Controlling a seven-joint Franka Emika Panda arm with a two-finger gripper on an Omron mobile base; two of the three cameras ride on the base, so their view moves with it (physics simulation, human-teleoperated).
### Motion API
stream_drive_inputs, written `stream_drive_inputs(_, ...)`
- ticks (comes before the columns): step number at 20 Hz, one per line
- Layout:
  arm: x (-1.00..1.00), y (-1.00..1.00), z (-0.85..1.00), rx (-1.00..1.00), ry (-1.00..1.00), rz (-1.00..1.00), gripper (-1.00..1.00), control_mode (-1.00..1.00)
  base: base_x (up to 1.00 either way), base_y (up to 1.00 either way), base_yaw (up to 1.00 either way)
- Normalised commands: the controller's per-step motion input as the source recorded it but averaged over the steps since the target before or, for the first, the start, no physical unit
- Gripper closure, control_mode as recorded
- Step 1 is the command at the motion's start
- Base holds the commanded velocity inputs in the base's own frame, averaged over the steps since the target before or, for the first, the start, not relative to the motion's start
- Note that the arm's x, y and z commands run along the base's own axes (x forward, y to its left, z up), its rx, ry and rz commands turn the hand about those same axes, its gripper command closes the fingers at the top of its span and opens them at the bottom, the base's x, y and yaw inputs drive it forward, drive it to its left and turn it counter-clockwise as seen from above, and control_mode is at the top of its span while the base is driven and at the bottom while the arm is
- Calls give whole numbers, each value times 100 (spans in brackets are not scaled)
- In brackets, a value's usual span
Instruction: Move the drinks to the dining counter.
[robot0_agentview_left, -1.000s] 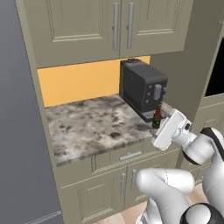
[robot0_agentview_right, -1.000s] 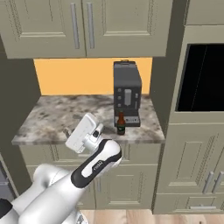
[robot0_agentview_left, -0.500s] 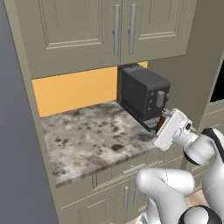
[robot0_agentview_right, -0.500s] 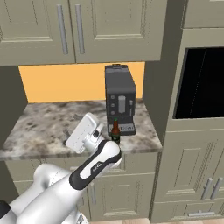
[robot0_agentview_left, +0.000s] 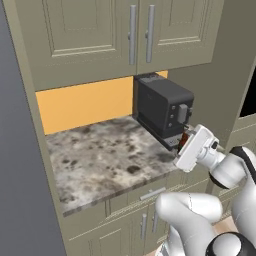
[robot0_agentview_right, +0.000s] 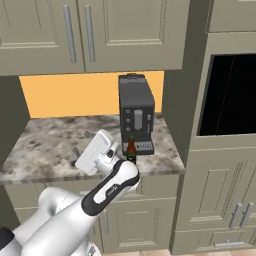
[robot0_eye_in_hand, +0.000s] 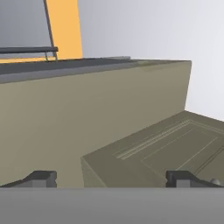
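A small dark bottle (robot0_agentview_right: 131, 149) with a reddish top, one of the drinks, stands on the speckled worktop (robot0_agentview_right: 55, 145) right in front of the black coffee machine (robot0_agentview_right: 136, 112). In the left base view the same bottle (robot0_agentview_left: 184, 137) peeks out behind my white hand (robot0_agentview_left: 195, 147). The hand (robot0_agentview_right: 95, 152) hovers over the worktop's front edge, just left of the bottle and apart from it. In the hand view my gripper (robot0_eye_in_hand: 112, 179) stands open with nothing between its fingertips (robot0_eye_in_hand: 42, 178), facing beige cabinet faces. The dining counter is out of view.
Beige upper cabinets (robot0_agentview_left: 125, 35) hang low over the worktop (robot0_agentview_left: 105, 155), with an orange back wall (robot0_agentview_left: 85, 105) between. A black wall oven (robot0_agentview_right: 230, 95) sits in the tall unit to the right. A grey wall (robot0_agentview_left: 20, 165) closes off the left side.
The whole picture has shifted: the base has driven closer to the worktop and the machine. The arm keeps its pose and the gripper stays open.
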Motion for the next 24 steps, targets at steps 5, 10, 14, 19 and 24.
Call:
stream_drive_inputs(5, 0, -30, 0, 0, 10, -8, -100, -100, 0, 0, 0)
stream_drive_inputs(10, 0, -40, 0, 1, 25, -21, -100, -100, 0, 0, 0)
stream_drive_inputs(14, 0, -34, 0, 0, 36, -32, -100, -100, 0, 0, 0)
stream_drive_inputs(19, 0, -46, 0, 0, 51, -43, -100, -100, 0, 0, 0)
stream_drive_inputs(24, 2, -22, 0, 0, 62, -43, -100, -100, 0, 0, 0)
